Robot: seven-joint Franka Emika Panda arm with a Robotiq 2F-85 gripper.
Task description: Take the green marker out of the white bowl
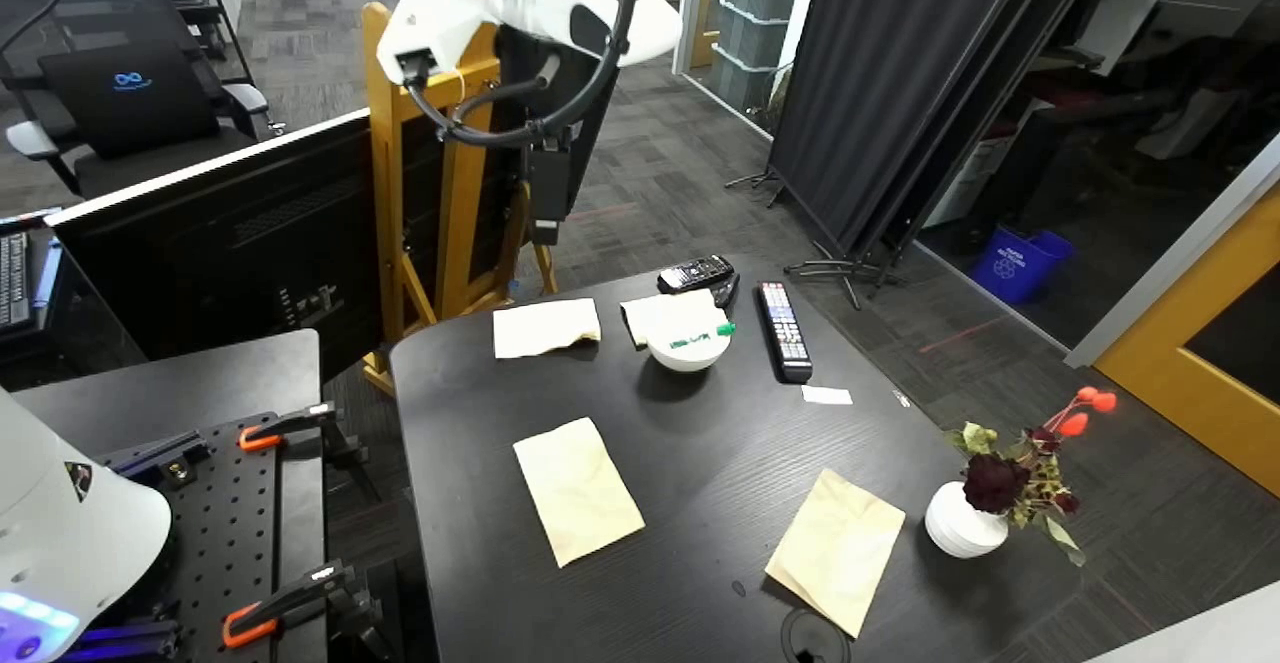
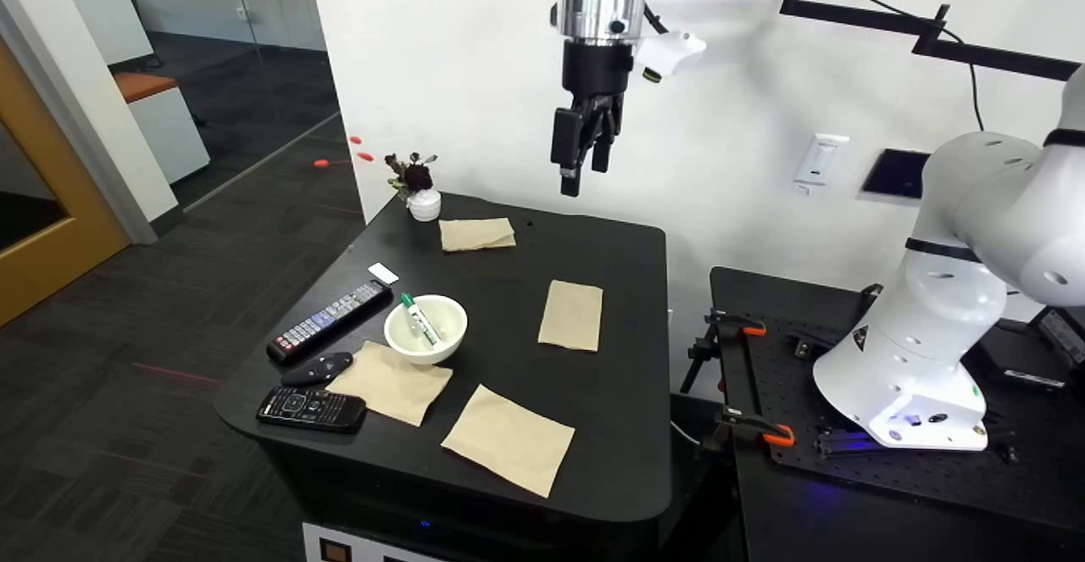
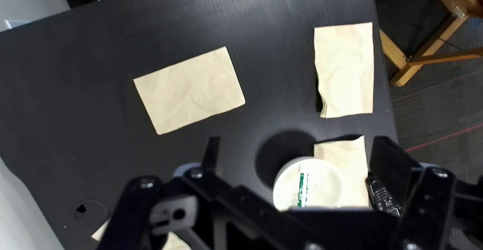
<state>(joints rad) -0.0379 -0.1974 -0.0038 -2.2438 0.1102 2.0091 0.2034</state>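
The green marker (image 1: 692, 340) leans inside the white bowl (image 1: 684, 361), its green cap reaching over the rim. In an exterior view the marker (image 2: 421, 319) has a white body with green print, and the bowl (image 2: 430, 358) stands at the edge of a tan napkin. My gripper (image 2: 585, 175) is open and empty, pointing down high above the table and apart from the bowl. In the wrist view the bowl (image 3: 329, 182) and marker (image 3: 303, 187) show below and between the spread fingers of the gripper (image 3: 298, 144); the gripper body hides the bowl's lower edge and the cap.
Several tan napkins (image 2: 571, 316) lie on the black table (image 2: 500, 333). A long remote (image 1: 785, 333), a shorter remote (image 2: 312, 409) and a small black device (image 2: 318, 370) lie near the bowl. A white vase with flowers (image 1: 965, 521) and a white card (image 1: 827, 396) stand and lie farther along.
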